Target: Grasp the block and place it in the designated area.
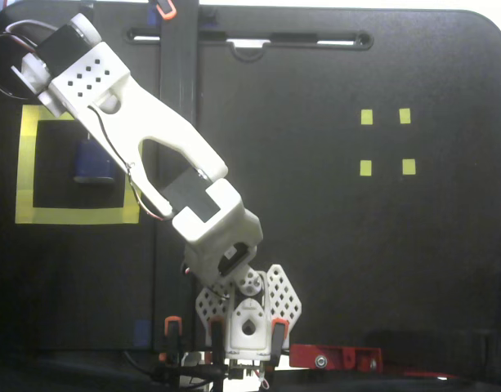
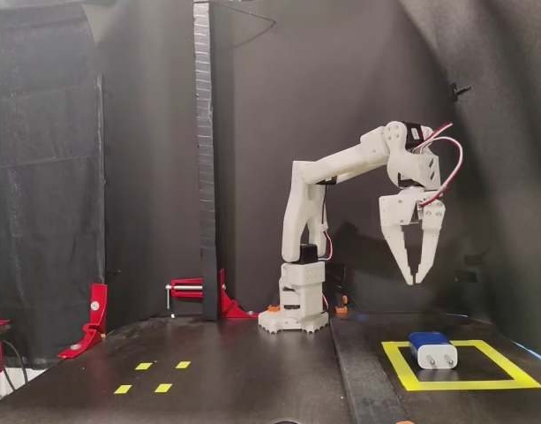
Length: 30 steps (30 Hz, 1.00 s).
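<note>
Top-down fixed view first: the block (image 1: 93, 162) sits in the left-middle of the frame, inside the designated area (image 1: 24, 171), the big yellow tape square on the black surface (image 1: 332, 245). The white arm (image 1: 152, 139) runs from its base at bottom center up to the upper left corner and covers part of the square's top and right edges. The gripper itself is tucked under the wrist here, so I can't tell its state from this angle. Four little yellow markers (image 1: 386, 141) are off in the right half.

Side fixed view: the gripper (image 2: 414, 279) hangs in the air right of center, fingers pointing down and nearly together at the tips, clenched on nothing. The block (image 2: 432, 350) lies flat on the surface lower right, inside the designated area (image 2: 402, 369), well below the gripper and not touching it. Red clamps (image 2: 199, 296) sit at lower left
</note>
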Available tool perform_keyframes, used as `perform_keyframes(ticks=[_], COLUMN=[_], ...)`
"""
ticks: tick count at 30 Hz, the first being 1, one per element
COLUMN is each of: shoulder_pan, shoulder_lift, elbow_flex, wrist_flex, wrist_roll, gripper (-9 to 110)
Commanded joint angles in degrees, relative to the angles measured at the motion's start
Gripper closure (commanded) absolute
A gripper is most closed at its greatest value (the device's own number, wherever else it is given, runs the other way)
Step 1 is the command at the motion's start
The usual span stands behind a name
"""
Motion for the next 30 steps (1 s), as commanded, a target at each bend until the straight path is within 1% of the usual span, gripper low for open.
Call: perform_keyframes(ticks=[1,4,7,18,23,30], shoulder_pan=[1.0,1.9,2.7,6.6,13.0,25.4], shoulder_lift=[3.2,3.2,3.2,3.3,3.8,4.7], elbow_flex=[-0.3,-0.2,-0.2,-0.2,-0.1,-0.1], wrist_flex=[1.1,2.6,2.7,1.5,0.9,-0.8], wrist_roll=[9.7,18.1,21.9,21.8,21.4,19.2], gripper=[102,102,102,102,102,102])
